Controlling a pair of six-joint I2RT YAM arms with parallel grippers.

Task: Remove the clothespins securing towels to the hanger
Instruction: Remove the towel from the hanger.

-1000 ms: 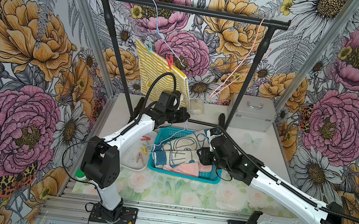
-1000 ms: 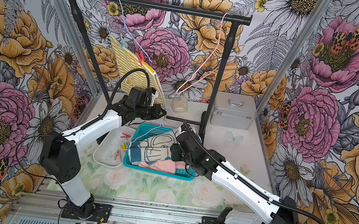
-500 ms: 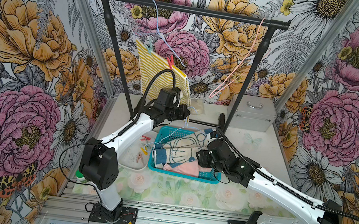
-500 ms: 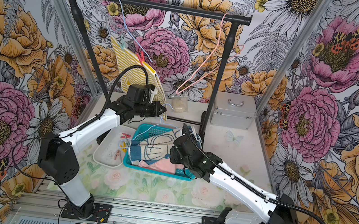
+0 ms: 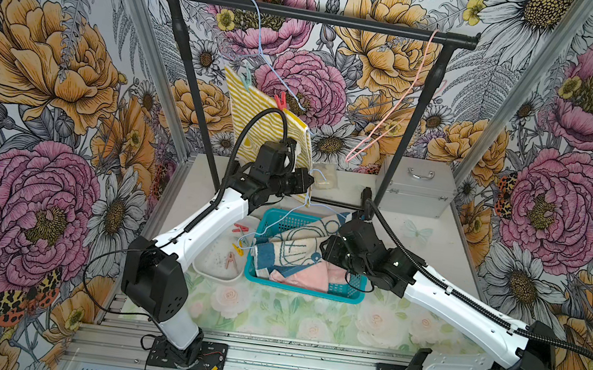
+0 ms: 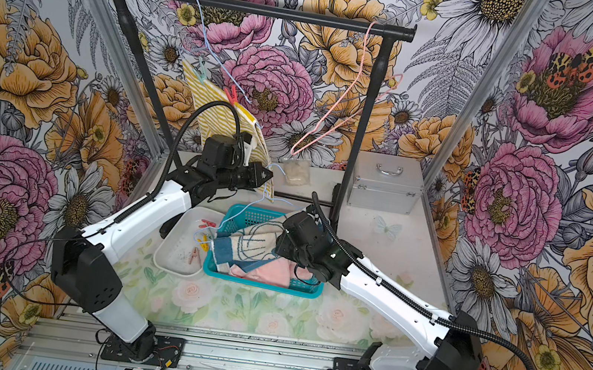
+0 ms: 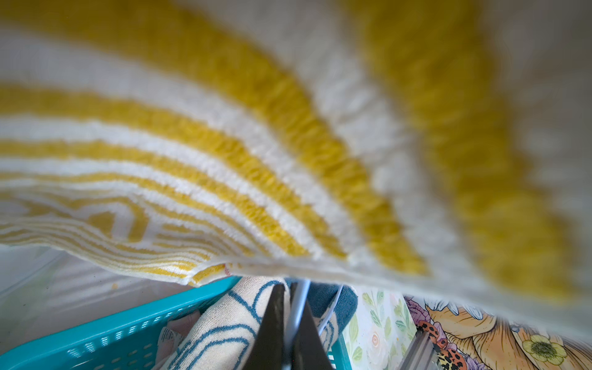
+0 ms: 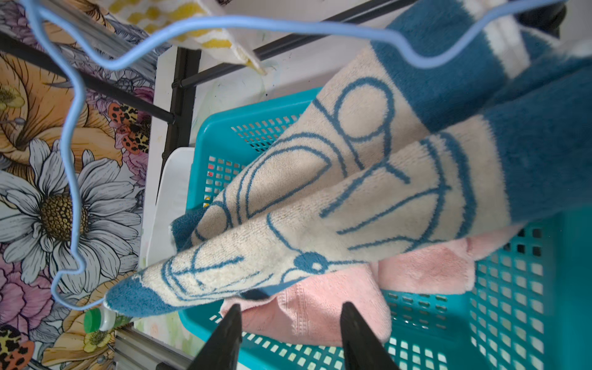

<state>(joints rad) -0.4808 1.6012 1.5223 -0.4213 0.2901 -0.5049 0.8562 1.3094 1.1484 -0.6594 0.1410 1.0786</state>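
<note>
My left gripper (image 5: 308,186) (image 7: 293,288) is shut on a pale blue wire hanger (image 5: 283,213) (image 8: 73,160), held above the basket. The cream towel with blue drawing (image 5: 294,248) (image 8: 336,192) drapes from that hanger into the basket, over the pink towel (image 5: 308,275) (image 8: 320,307). My right gripper (image 5: 329,250) (image 8: 290,310) is open just above the pink towel, holding nothing. The yellow striped towel (image 5: 264,123) (image 7: 256,144) hangs from another blue hanger (image 5: 264,61), pinned by a mint clothespin (image 5: 247,74) and a red clothespin (image 5: 280,100).
The teal basket (image 5: 346,297) sits mid-table beside a white tray (image 5: 213,270) with loose red (image 5: 240,229), yellow (image 5: 238,250) and pink (image 5: 229,261) clothespins. A bare pink hanger (image 5: 384,123) hangs on the black rail (image 5: 347,25). A silver case (image 5: 417,186) stands at the back right.
My left gripper has lifted the blue hanger slightly. My right gripper has turned a little in place over the basket, still open.
</note>
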